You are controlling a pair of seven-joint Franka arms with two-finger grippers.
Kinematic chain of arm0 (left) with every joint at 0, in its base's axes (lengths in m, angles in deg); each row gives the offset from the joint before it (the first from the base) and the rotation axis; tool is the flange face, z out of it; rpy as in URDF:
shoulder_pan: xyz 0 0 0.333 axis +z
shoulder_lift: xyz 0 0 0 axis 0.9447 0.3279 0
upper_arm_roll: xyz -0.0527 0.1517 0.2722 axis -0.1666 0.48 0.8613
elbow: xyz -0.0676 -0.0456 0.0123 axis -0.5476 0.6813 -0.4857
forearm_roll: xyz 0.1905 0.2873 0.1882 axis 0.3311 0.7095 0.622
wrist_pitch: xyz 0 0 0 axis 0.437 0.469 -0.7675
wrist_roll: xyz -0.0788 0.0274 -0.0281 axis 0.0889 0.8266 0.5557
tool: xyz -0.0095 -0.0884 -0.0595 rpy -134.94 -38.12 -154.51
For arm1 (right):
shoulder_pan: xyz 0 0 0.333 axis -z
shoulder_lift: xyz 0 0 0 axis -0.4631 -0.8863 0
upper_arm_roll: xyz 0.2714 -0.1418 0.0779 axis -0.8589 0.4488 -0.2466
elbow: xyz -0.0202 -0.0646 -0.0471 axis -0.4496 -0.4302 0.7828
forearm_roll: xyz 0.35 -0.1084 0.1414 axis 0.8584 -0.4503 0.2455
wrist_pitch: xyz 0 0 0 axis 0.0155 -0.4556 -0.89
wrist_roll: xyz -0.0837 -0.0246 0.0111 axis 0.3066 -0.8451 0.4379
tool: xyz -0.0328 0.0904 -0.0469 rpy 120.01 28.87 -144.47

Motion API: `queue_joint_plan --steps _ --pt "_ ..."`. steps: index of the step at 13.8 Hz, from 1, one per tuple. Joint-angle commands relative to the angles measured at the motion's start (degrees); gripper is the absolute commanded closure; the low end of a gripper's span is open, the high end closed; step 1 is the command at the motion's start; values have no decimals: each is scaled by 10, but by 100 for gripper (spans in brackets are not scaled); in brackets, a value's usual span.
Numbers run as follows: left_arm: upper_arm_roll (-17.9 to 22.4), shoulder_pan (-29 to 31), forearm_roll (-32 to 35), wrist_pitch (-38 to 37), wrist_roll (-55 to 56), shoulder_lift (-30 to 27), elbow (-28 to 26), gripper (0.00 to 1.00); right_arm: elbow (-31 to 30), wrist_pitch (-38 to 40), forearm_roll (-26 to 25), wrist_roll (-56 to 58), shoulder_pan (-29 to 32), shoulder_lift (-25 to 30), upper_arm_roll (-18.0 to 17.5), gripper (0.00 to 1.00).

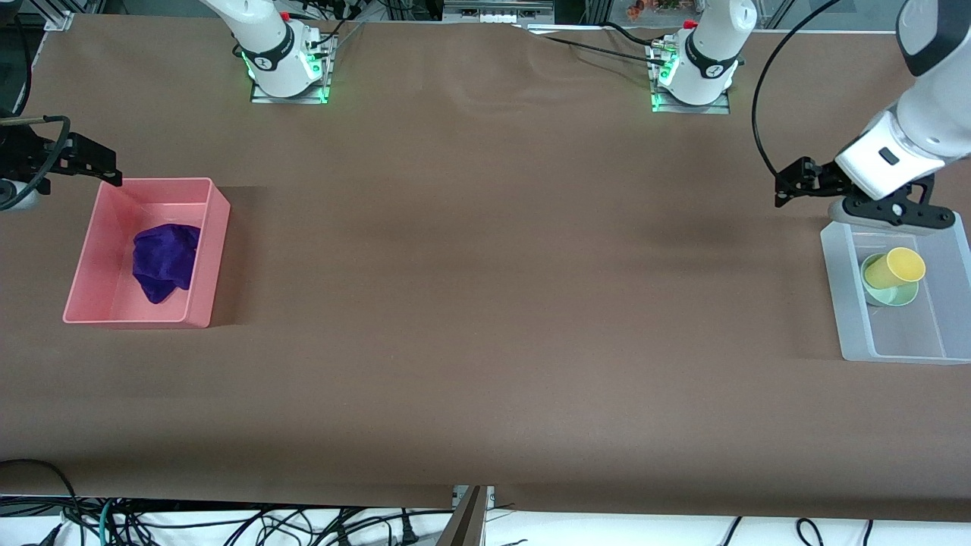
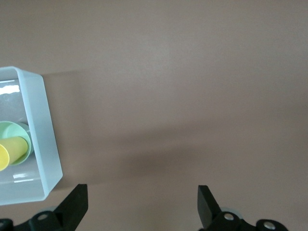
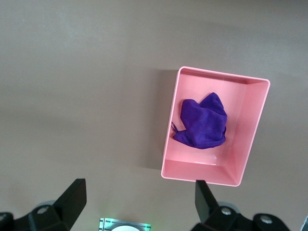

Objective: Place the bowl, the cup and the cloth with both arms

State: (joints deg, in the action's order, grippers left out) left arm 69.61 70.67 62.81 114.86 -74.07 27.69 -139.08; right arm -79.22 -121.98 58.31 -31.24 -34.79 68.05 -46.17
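The purple cloth (image 1: pixel 165 260) lies crumpled in a pink bin (image 1: pixel 216 250) toward the right arm's end of the table; both also show in the right wrist view, the cloth (image 3: pixel 202 122) and the bin (image 3: pixel 219 74). The pale green bowl (image 1: pixel 904 296) sits in a clear bin (image 1: pixel 850 303) toward the left arm's end. The yellow cup (image 1: pixel 895 269) lies tilted in the bowl. The left wrist view shows the bowl (image 2: pixel 17 131), cup (image 2: pixel 12 151) and clear bin (image 2: pixel 45 134). My left gripper (image 1: pixel 789 186) (image 2: pixel 142 197) is open and empty over bare table beside the clear bin. My right gripper (image 1: pixel 98 163) (image 3: pixel 139 190) is open and empty beside the pink bin.
The brown table (image 1: pixel 485 303) stretches between the two bins. The arm bases (image 1: pixel 288 68) (image 1: pixel 694 76) stand along the table's farthest edge from the front camera. Cables hang below the table's nearest edge (image 1: pixel 227 523).
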Motion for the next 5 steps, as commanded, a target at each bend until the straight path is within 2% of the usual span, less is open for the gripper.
queue_joint_plan --steps 1,5 --pt "15 -9 -5 13 14 -15 -18 0 8 2 -4 -6 6 -2 -2 0" --pt "15 -11 -5 10 16 -15 -14 0 8 2 -3 -6 6 -2 -2 0"
